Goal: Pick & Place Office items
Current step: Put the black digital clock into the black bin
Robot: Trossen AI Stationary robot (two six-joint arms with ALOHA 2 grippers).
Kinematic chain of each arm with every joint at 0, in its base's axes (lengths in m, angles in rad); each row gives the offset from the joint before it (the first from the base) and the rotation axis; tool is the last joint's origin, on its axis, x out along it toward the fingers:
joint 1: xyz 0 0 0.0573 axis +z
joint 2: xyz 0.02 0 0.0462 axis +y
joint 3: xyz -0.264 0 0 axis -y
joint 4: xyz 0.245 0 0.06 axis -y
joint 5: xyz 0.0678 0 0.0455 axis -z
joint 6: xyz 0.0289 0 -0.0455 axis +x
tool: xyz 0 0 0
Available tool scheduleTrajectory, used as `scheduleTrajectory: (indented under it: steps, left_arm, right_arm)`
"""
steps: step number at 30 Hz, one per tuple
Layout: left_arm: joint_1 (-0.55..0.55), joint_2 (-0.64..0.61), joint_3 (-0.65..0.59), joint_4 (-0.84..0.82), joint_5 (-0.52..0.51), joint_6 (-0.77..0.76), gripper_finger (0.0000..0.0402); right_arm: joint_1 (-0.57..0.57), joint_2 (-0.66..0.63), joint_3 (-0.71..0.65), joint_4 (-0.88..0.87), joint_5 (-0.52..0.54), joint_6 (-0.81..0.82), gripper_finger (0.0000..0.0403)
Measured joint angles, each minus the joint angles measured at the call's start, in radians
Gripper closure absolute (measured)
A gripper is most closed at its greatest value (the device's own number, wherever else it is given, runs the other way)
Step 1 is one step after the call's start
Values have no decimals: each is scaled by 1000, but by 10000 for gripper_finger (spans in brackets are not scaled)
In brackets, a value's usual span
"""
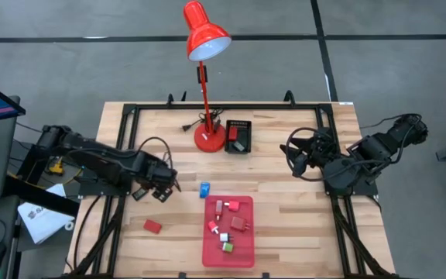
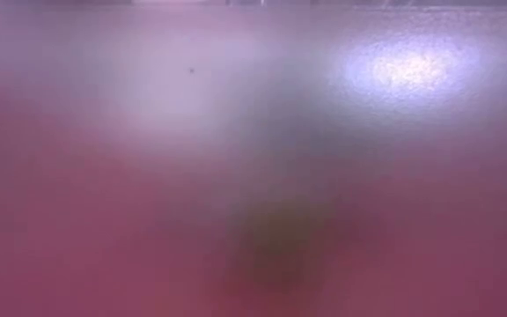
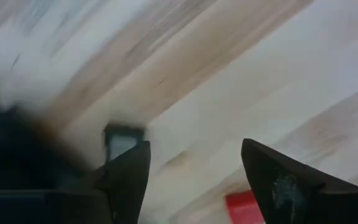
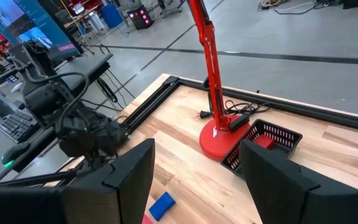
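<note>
A red block (image 1: 153,226) lies flat on the wood near the table's left front; it also shows as the red block (image 3: 246,208) beside one fingertip. My left gripper (image 1: 163,190) (image 3: 196,144) hangs above the table just beyond it, pointing down and open, with bare wood between its fingers. A blue block (image 1: 204,189) (image 4: 161,205) lies beyond the red tray (image 1: 242,260), which holds several small pieces, mostly red, plus a white one and a green one (image 1: 227,246). My right gripper (image 1: 296,155) (image 4: 196,146) waits open, raised over the table's right side.
A tall red desk lamp (image 1: 209,138) stands at the far middle, its cord beside the base. Next to it sits a black mesh basket (image 1: 238,136) with a red piece inside. The low view is filled by a pink blur. Bare wood lies left and right of the tray.
</note>
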Motion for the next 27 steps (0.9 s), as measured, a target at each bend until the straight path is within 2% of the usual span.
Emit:
scheduleTrajectory:
  steps: [5, 10, 17, 22, 27]
  left_arm:
    - [-12, -55, -75, 1, 99, -22, 137]
    - [-11, -18, -145, -34, 182, 92, 125]
    - [2, 108, -181, 14, 192, 233, 122]
    - [40, 194, -183, 92, 199, 285, 122]
    - [91, 246, -180, 74, 162, 294, 128]
  right_arm:
    - [0, 0, 0, 0, 7, -16, 174]
    - [0, 0, 0, 0, 7, -26, 174]
    - [0, 0, 0, 12, 7, -26, 174]
    - [0, 0, 0, 25, 7, -25, 174]
    - [0, 0, 0, 28, 7, -21, 174]
